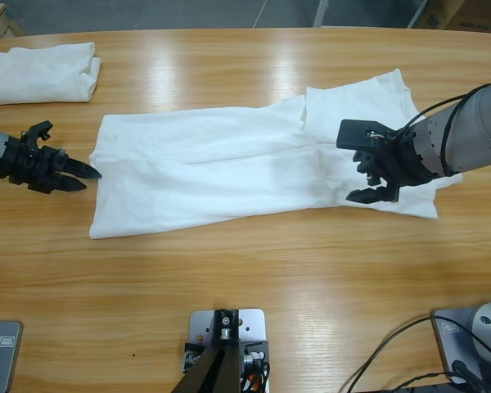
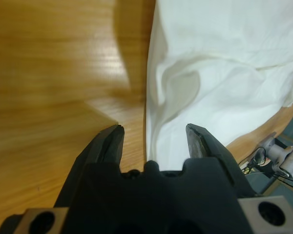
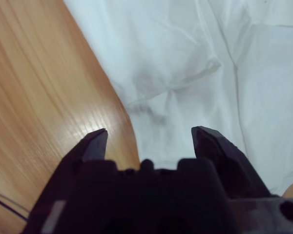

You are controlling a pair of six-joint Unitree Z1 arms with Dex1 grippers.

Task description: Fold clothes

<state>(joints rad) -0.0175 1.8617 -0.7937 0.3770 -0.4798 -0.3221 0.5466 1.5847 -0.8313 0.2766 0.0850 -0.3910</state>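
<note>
The T-shirt (image 1: 229,168) lies folded into a long strip on the bench (image 1: 254,278), between the two pincers. The left pincer (image 1: 88,173) sits at the shirt's edge, jaws apart and empty, the cloth's edge running up between them. The right pincer (image 1: 368,172) hangs over the shirt's other end, jaws wide and empty. A folded garment (image 1: 39,72) lies well beyond the left pincer.
</note>
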